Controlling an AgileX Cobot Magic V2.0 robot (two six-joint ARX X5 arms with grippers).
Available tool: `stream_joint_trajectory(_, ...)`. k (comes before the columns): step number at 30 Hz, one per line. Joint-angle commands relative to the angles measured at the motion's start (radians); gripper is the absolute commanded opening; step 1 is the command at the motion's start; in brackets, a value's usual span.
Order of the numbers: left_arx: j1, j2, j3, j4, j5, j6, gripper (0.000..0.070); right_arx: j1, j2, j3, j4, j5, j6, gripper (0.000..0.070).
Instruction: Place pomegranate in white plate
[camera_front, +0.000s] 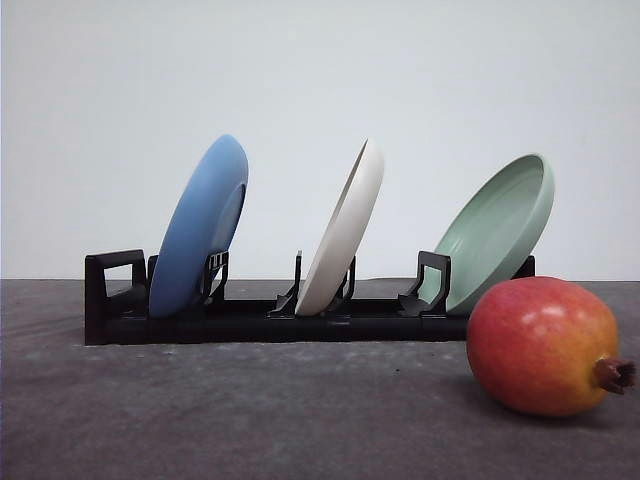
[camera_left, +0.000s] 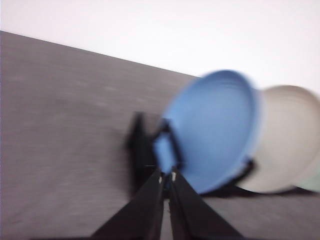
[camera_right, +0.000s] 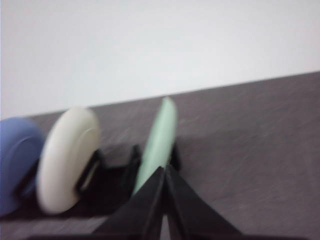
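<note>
The pomegranate (camera_front: 543, 346) lies on the dark table at the front right, red with a yellow-orange blush, its brown crown pointing right. The white plate (camera_front: 343, 233) stands on edge in the middle slot of a black rack (camera_front: 250, 318); it also appears blurred in the left wrist view as the white plate (camera_left: 290, 140) and in the right wrist view as the white plate (camera_right: 67, 157). My left gripper (camera_left: 166, 176) is shut, its tips in front of the blue plate. My right gripper (camera_right: 165, 170) is shut too, in front of the green plate, holding nothing.
A blue plate (camera_front: 200, 228) leans in the rack's left slot and a pale green plate (camera_front: 497, 230) in the right slot, just behind the pomegranate. The grey table (camera_front: 250, 410) stretches in front of the rack. A plain white wall stands behind.
</note>
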Motion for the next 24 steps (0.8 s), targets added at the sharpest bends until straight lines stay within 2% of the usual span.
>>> stream_joint_trajectory(1, -0.008, 0.063, 0.085, -0.032, 0.093, 0.019, 0.0002, 0.002, 0.05, 0.083, -0.042, -0.05, -0.012, 0.0)
stream_joint_trajectory(7, -0.039, 0.259, 0.337, -0.224, 0.378, 0.129, 0.0001, 0.002, 0.219, 0.307, -0.209, -0.321, -0.117, 0.0)
stream_joint_trajectory(10, -0.057, 0.338, 0.446, -0.31, 0.495, 0.197, 0.0, 0.002, 0.273, 0.378, -0.258, -0.413, -0.175, 0.0)
stream_joint_trajectory(13, -0.074, 0.4, 0.533, -0.369, 0.592, 0.268, 0.0, 0.002, 0.303, 0.417, -0.262, -0.474, -0.203, 0.0)
stream_joint_trajectory(15, -0.085, 0.425, 0.57, -0.377, 0.625, 0.301, 0.0, 0.002, 0.309, 0.423, -0.25, -0.478, -0.206, 0.0)
stream_joint_trajectory(18, -0.097, 0.436, 0.593, -0.36, 0.627, 0.323, 0.0, 0.002, 0.309, 0.423, -0.241, -0.472, -0.207, 0.0)
stream_joint_trajectory(24, -0.099, 0.438, 0.593, -0.336, 0.624, 0.324, 0.0, 0.002, 0.309, 0.423, -0.242, -0.472, -0.206, 0.0)
